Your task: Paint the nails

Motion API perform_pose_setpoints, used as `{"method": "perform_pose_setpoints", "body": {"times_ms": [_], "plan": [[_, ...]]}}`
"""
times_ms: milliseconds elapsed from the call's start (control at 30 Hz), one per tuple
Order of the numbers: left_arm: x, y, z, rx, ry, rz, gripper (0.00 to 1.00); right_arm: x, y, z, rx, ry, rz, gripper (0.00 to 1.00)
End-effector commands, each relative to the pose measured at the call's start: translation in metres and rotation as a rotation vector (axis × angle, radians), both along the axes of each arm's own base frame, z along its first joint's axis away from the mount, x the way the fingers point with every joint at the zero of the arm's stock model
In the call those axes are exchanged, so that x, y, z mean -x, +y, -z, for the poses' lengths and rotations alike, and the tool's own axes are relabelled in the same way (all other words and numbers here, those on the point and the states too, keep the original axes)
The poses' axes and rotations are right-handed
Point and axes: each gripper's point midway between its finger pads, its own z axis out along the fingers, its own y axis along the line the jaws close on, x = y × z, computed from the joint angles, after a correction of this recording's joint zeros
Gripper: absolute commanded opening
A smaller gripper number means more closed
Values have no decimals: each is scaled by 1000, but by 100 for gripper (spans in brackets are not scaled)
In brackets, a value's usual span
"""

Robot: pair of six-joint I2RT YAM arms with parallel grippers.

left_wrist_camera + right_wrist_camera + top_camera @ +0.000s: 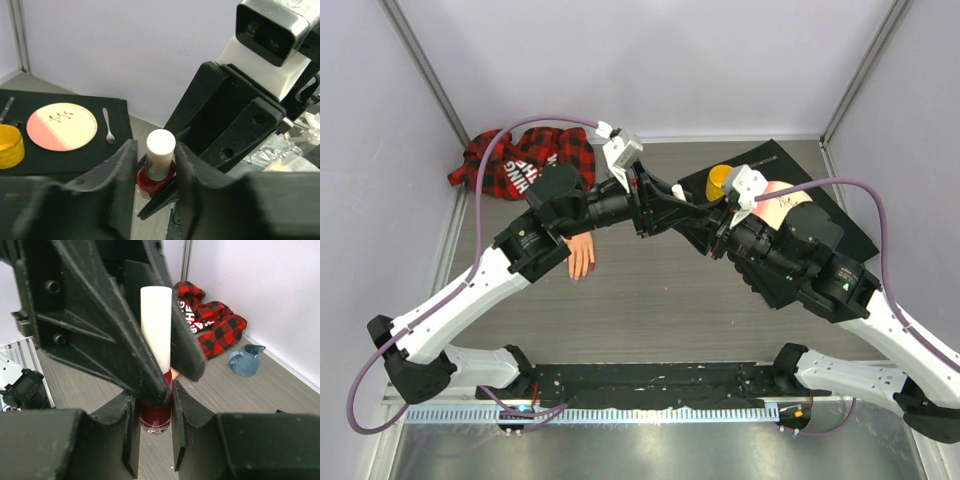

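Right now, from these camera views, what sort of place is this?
Probably a lab robot test cell, not a home: plain walls and metal frame posts enclose the table, and staged props lie about, a mannequin hand and a pink-and-cream plate.

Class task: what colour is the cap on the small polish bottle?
White: the cap of the bottle shows best in the right wrist view.

In the top view, the nails (583,274) on the mannequin hand (580,254) are painted red, and the wrist is concealed by the left arm (525,248).
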Motion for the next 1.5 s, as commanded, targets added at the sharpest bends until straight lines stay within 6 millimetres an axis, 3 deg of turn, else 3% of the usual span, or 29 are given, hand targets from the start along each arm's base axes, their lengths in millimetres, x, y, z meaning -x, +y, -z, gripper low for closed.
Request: {"method": "perform_pose_setpoints", "body": {"times_ms": [0, 100, 167, 200, 233, 267, 300, 333, 367, 400, 433, 467, 567, 600, 633, 700, 733, 767, 800, 867, 967, 1000, 1133, 1467], "plan": [[9, 1, -23, 45, -55, 31, 20, 5, -12, -32, -71, -68, 17, 1], [20, 2, -24, 44, -64, 91, 0, 10, -13, -35, -78, -74, 0, 1], [36, 0, -21, 32, -79, 181, 0, 15, -13, -36, -82, -72, -25, 1], [46, -2, -23, 39, -106, 247, 0, 29, -8, -38, -81, -84, -104, 1], [78, 1, -22, 34, -146, 436, 0, 41, -4, -38, -76, -91, -171, 1], [96, 4, -19, 31, -165, 557, 0, 59, 0, -40, -78, -101, -270, 1], [107, 3, -11, 14, -93, 667, 0, 96, 9, -39, -72, -111, -481, 1], [130, 15, -15, 34, -155, 830, 0, 112, 15, -37, -65, -91, -594, 1], [138, 18, -15, 39, -150, 898, 0, 127, 15, -46, -87, -42, -674, 1], [154, 23, -12, 16, -38, 988, 0, 137, 17, -47, -92, -20, -738, 1], [159, 23, -16, 53, -118, 1021, 0, 150, 17, -56, -116, -42, -820, 1], [161, 22, -17, 54, -103, 1027, 0, 150, 18, -53, -138, 4, -822, 1], [151, 14, -21, 49, -76, 967, 1, 136, 12, -58, -182, -42, -701, 1], [148, 13, -26, 57, -84, 930, 20, 130, 11, -56, -178, -50, -667, 1], [140, 7, -17, 31, -95, 876, 33, 118, 10, -53, -176, -42, -595, 1], [128, 9, -29, 35, -163, 709, 60, 108, 7, -54, -171, -61, -523, 1], [123, 10, -15, -28, -118, 657, 64, 101, 5, -51, -160, -51, -484, 1], [122, 19, -22, -17, -218, 600, 67, 91, 2, -52, -161, -59, -420, 1], [106, 18, -21, -33, -213, 481, 73, 85, -1, -52, -158, -61, -381, 1], [99, 28, -23, -46, -248, 389, 75, 71, -6, -50, -141, -72, -295, 1], [73, 35, -31, -32, -220, 199, 75, 59, -12, -50, -127, -85, -220, 1], [56, 37, -34, -21, -188, 92, 75, 55, -12, -48, -119, -85, -205, 1], [36, 40, -40, 20, -138, -27, 75, 44, -11, -47, -104, -86, -159, 1], [24, 24, -52, 101, -80, -40, 67, 36, -7, -42, -81, -66, -137, 1]]}}
